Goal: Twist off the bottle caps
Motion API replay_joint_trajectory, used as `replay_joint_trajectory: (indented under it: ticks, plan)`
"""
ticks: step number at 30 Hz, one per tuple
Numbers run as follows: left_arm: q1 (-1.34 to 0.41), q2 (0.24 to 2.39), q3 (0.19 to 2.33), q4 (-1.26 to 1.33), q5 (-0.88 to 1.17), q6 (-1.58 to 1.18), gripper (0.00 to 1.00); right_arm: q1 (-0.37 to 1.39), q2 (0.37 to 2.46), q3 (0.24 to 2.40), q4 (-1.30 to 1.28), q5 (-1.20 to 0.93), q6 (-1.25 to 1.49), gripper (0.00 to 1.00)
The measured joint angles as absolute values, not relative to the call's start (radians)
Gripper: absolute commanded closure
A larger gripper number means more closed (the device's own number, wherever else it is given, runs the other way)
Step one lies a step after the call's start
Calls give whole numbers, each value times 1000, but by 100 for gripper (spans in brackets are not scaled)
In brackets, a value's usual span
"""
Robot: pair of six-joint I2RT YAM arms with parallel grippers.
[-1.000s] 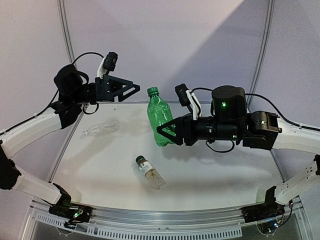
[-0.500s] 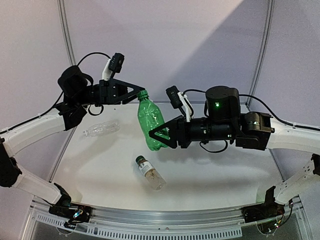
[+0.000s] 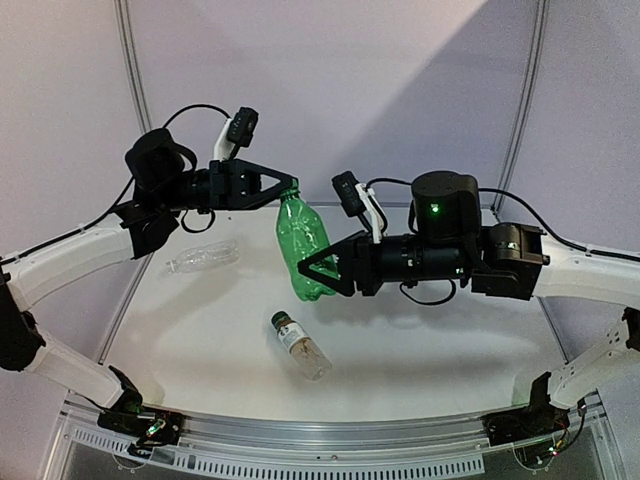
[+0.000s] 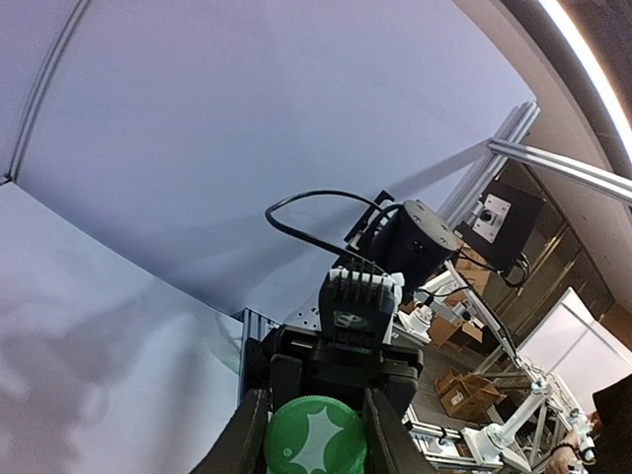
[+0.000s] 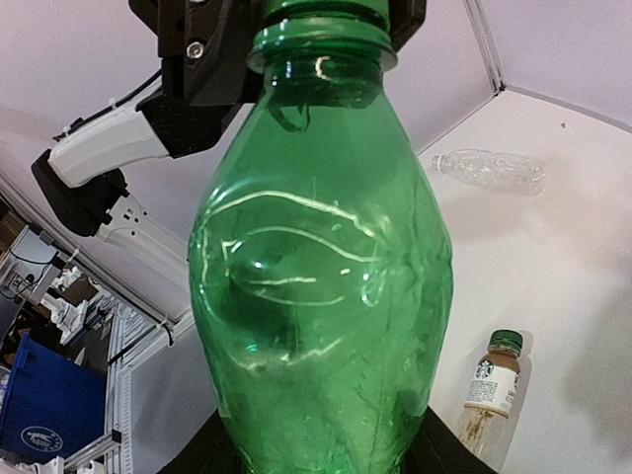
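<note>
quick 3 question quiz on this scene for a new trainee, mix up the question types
1. True or false: the green bottle stands on the table.
2. What are the left gripper fingers closed around? A: the green cap. B: the bottle's base. C: a cable.
3. How many bottles lie on their sides on the table?

Key
1. False: the right gripper holds it tilted in the air.
2. A.
3. Two: the clear bottle and the labelled bottle.
</note>
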State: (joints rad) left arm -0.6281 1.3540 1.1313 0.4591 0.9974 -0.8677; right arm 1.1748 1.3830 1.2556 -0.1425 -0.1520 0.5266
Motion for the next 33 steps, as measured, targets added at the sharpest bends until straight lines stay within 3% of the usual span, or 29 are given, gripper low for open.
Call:
replay_joint_trajectory:
  ticks: [7,13,17,21,25,27,29,33]
  plan:
    - [-671,1380,1242,164,776,-812,99,1179,1412,1347,-304,49,536,100]
    - [-708,1527,1515,-244,445,-815,99,1178,1622,1659,-663,390,524,100]
    - [-708,1594,1604,-412,313,-870,100,1180,1778,1831,-835,520,504,100]
    - [-710,1623,1623,-486,264,-910,98,1181,1834,1868,-897,562,487,100]
    - [-715,1612,1618,-497,252,-916,79,1187,1837,1869,-903,564,478,100]
    - [-715,1595,1601,-484,250,-905,50,1187,1832,1859,-885,562,470,100]
    - [-715,1572,1572,-461,260,-887,30,1189,1818,1837,-863,555,473,100]
    - [-707,1452,1453,-407,312,-855,12,1175,1782,1781,-842,556,496,100]
